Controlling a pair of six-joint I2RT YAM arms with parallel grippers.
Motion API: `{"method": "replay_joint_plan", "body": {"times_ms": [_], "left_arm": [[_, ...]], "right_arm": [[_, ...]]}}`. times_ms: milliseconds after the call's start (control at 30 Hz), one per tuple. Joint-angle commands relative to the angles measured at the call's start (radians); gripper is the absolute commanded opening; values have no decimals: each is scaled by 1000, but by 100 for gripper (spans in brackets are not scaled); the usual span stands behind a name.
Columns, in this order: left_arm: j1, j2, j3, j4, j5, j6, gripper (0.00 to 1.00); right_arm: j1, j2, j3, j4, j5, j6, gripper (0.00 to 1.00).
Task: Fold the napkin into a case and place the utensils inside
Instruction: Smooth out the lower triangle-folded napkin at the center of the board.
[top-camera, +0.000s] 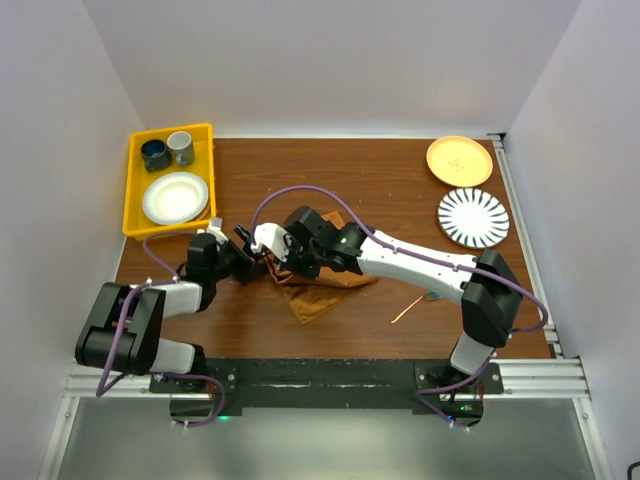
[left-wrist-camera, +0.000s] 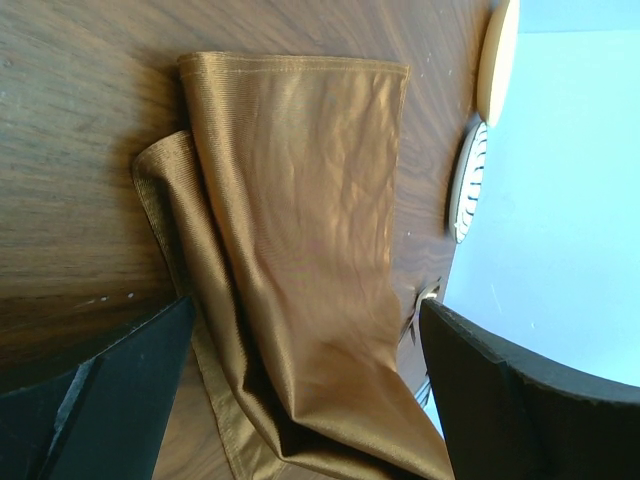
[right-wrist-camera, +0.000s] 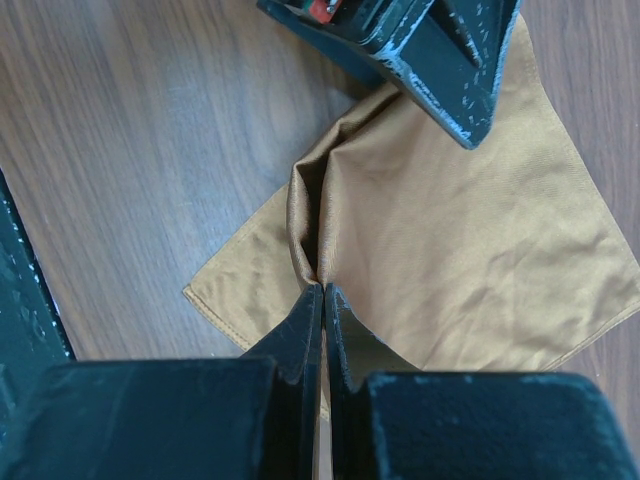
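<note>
The rust-brown napkin (top-camera: 318, 292) lies partly folded on the wooden table, in front of both grippers. My right gripper (right-wrist-camera: 322, 292) is shut on a raised pleat of the napkin (right-wrist-camera: 470, 250) near its left edge. My left gripper (left-wrist-camera: 310, 400) is open, with one finger (left-wrist-camera: 110, 400) on each side of the napkin (left-wrist-camera: 300, 220), just above the cloth. In the top view the left gripper (top-camera: 250, 256) sits close beside the right gripper (top-camera: 284, 262). A thin copper-coloured utensil (top-camera: 407, 309) lies on the table to the right of the napkin. Utensil tips (left-wrist-camera: 420, 308) peek past the cloth in the left wrist view.
A yellow bin (top-camera: 135, 200) at the back left holds two cups (top-camera: 168, 150) and a white plate (top-camera: 175, 197). A yellow plate (top-camera: 459, 160) and a striped plate (top-camera: 473, 217) lie at the back right. The right arm (top-camera: 420, 262) stretches across the table above the utensils.
</note>
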Motion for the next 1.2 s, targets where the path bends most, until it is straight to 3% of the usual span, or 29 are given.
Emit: {"method": "replay_joint_plan", "body": {"times_ms": [0,700,1167], "left_arm": [[-15,16,35,79,-27,-14,100],[-42,58,70,70,-59,6,100],[-49,100,150,-133,-128,118,100]], "right_arm": [[1,-61,35,-3,-18,2,0],[1,-58,33,-1,-44,7,0],[3,-62,-8,-3,-67,-4,0]]}}
